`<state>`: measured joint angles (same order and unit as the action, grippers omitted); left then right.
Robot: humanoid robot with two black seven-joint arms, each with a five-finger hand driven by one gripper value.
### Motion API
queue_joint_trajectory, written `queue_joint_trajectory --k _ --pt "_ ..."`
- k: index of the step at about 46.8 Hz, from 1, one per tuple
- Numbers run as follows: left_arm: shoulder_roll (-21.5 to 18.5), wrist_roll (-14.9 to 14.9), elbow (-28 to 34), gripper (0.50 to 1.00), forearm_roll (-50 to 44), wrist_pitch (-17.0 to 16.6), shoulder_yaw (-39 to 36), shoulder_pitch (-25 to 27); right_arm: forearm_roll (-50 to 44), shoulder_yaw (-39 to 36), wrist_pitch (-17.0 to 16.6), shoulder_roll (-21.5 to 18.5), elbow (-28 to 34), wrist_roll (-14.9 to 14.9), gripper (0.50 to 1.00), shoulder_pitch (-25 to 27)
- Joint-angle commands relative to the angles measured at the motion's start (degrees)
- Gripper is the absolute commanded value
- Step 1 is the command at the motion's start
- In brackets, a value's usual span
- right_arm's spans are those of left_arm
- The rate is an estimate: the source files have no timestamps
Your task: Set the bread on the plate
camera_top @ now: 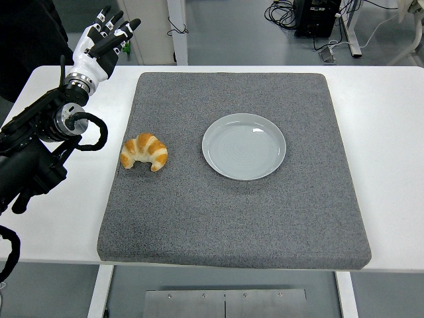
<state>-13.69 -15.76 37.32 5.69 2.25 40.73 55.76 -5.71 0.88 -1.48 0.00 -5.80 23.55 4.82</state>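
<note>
While the left hand [99, 45] hovers fingers spread at the table's [384, 132] far-left edge, croissant [144, 152] near mat's [232, 218] left border — plate [244, 146] well apart, bare mat between.

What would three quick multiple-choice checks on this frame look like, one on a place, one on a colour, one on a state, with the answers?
1. Where does the croissant lie?
A. On the plate
B. On the grey mat, left of the plate
C. On the bare white table

2. What colour is the plate?
A. Pale grey-blue
B. Red
C. Black

3. What is the state of the left robot hand?
A. Closed around the croissant
B. Fingers extended, holding nothing
C. Pressing down on the plate

Answers:
1. B, the croissant sits near the left edge of the grey mat, apart from the plate.
2. A, the round plate is pale grey-blue and holds nothing.
3. B, the left robot hand is raised at the table's far left corner, fingers extended, well away from the croissant.
</note>
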Motion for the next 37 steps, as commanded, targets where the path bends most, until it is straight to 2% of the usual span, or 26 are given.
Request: queue_joint_trajectory --k 1,9,12,16,22,25,31,37 --pt "-2.91 0.47 3.45 0.954 1.16 -0.06 -4.24 0.31 0.0 0.0 0.07 0.0 0.0 0.0 1.0 0.01" --pt "-5.56 0.99 4.95 0.949 2.57 -0.06 -9.44 2.68 0.0 0.0 -0.02 0.0 0.0 0.0 1.0 0.01" --pt "-6.87 2.92 5.65 0.949 4.5 0.38 -10.4 3.3 0.0 0.0 -0.02 0.0 0.0 0.0 1.0 -0.08" --pt "-10.91 6.79 9.69 0.949 9.06 1.87 -11.29 3.48 0.0 0.0 -0.02 0.0 0.0 0.0 1.0 0.01" --pt "-16.36 7.23 14.88 0.949 13.73 2.49 -11.11 4.0 0.0 0.0 0.07 0.0 0.0 0.0 1.0 -0.08" --pt "-18.12 7.76 16.37 0.949 16.54 3.45 -11.11 4.79 0.0 0.0 0.07 0.0 0.0 0.09 1.0 0.01" --pt "-22.51 9.52 20.15 0.948 21.99 7.41 -11.11 4.88 0.0 0.0 -0.02 0.0 0.0 0.0 1.0 0.01" --pt "-24.54 11.54 22.35 0.948 27.87 9.0 -11.2 4.8 0.0 0.0 -0.02 0.0 0.0 0.0 1.0 0.01"
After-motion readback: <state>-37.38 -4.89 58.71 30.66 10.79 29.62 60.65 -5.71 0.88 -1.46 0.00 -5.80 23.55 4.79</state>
